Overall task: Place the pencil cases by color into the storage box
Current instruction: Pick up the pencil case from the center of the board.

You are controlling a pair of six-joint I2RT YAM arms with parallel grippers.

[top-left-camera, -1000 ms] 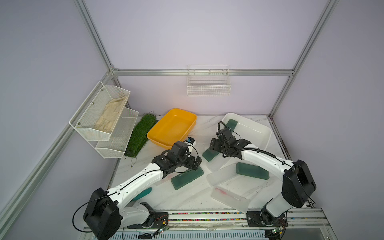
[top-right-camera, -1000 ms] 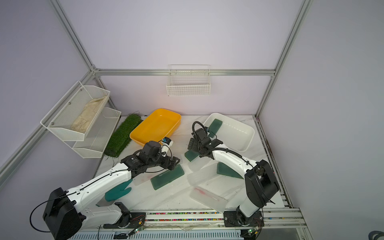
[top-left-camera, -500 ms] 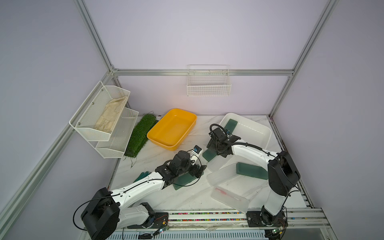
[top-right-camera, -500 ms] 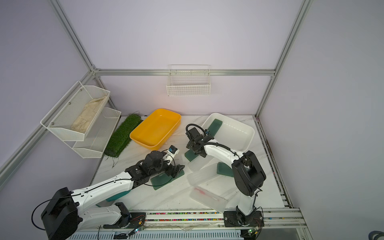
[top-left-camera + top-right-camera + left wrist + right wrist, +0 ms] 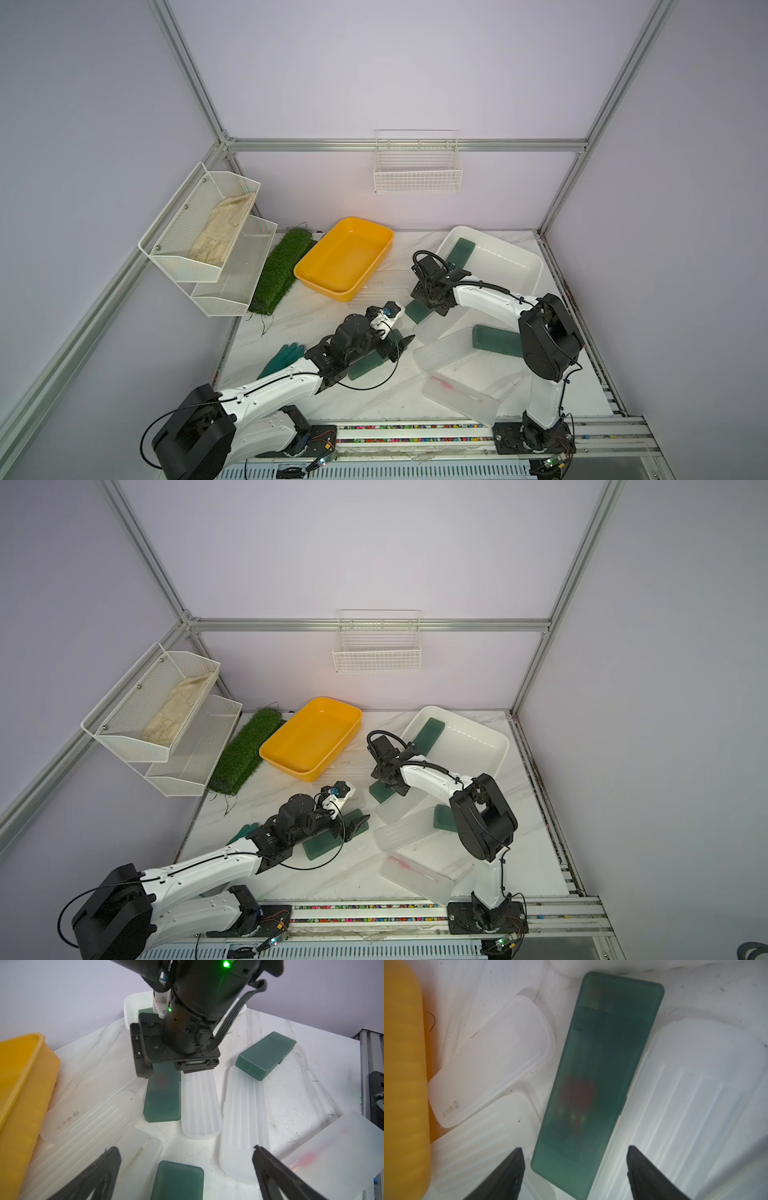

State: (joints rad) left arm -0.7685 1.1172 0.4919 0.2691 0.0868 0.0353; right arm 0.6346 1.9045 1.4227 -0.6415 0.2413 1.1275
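Ok, R gripper (image 5: pixel 574 1147) straddles green pencil case (image 5: pixel 600 1059) mid-table, jaws part open, gaps both sides, no grip. L gripper (image 5: pixel 184 1147) wide open, empty, over 2nd green case (image 5: pixel 177 1180) nearer front edge. 3rd green case (image 5: pixel 459 251) lies in white storage box (image 5: pixel 536 266), back-right corner.

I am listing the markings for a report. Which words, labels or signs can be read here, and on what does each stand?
Perhaps "UBIGN", raised letters, uncertain: on the frosted case with red inside.
Round logo and three Chinese characters, too blurred to read: on the clear case near the yellow tray.
Nothing else is readable.
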